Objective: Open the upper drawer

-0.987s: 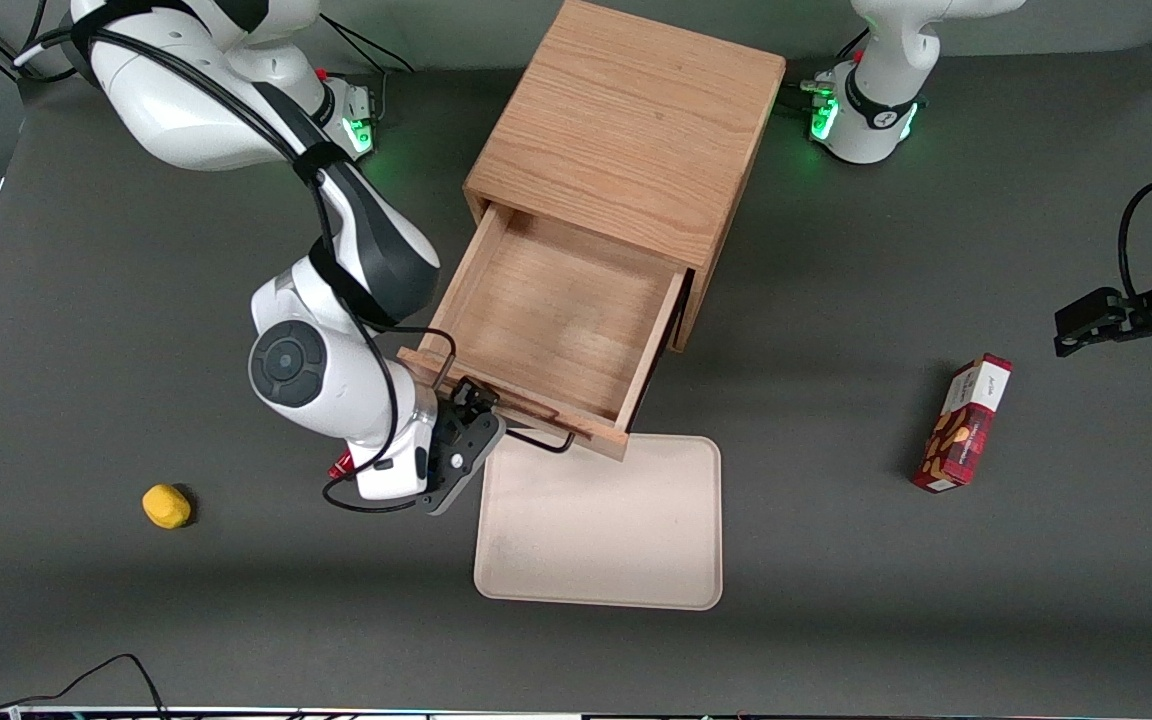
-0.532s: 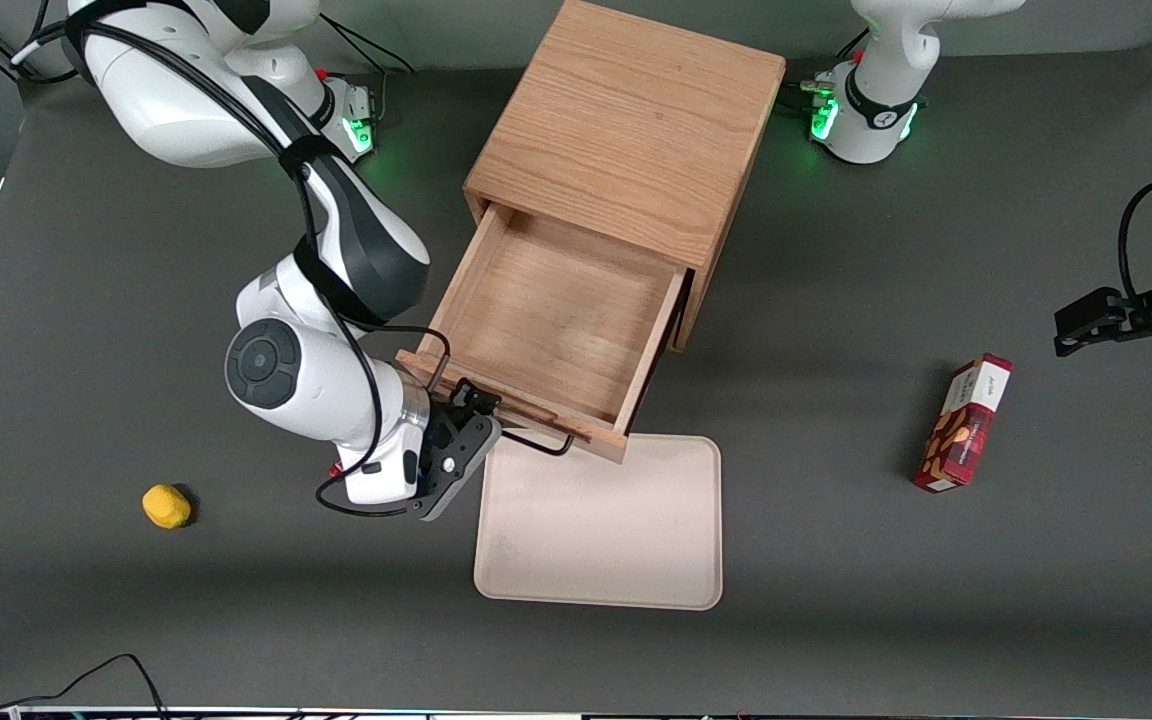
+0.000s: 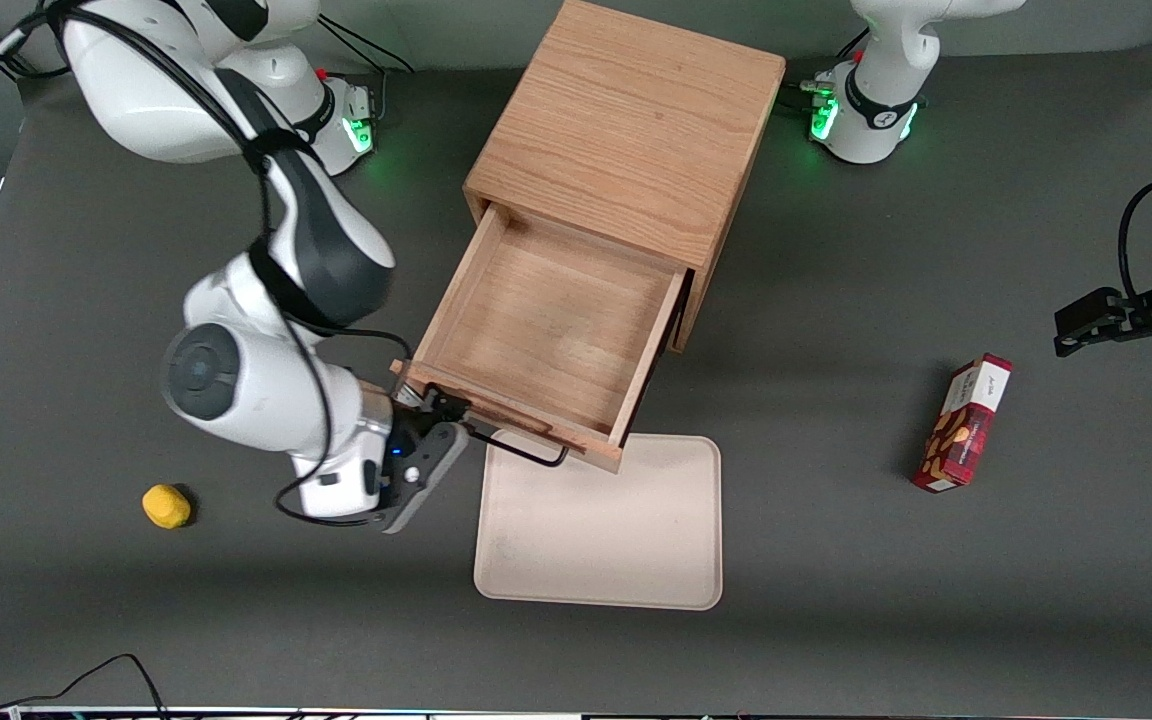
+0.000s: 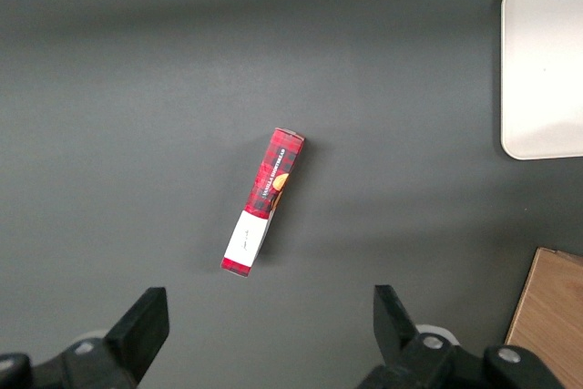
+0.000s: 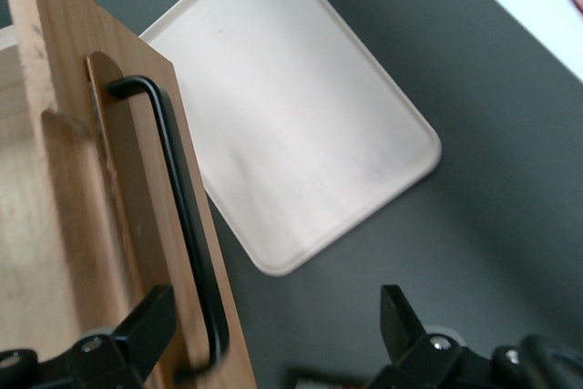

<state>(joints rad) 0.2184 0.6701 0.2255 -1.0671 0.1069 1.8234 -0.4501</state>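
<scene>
The light oak cabinet (image 3: 626,130) stands at the middle of the table. Its upper drawer (image 3: 546,330) is pulled far out and its plain wooden inside shows, with nothing in it. The thin dark wire handle (image 3: 521,450) runs along the drawer front (image 5: 109,179); it also shows in the right wrist view (image 5: 178,198). My right gripper (image 3: 441,415) is at the handle's end toward the working arm. It is open (image 5: 273,325), its fingers (image 5: 150,321) wide apart, one by the drawer front, holding nothing. The lower drawer is hidden under the upper one.
A cream tray (image 3: 596,530) lies in front of the drawer, its edge under the drawer front; it also shows in both wrist views (image 5: 291,125) (image 4: 542,70). A yellow object (image 3: 166,505) lies toward the working arm's end. A red box (image 3: 966,422) (image 4: 264,202) lies toward the parked arm's end.
The right arm has moved slightly toward its own end of the table, and the gripper has risen at the end of the handle, uncovering more of it. The drawer stays open.
</scene>
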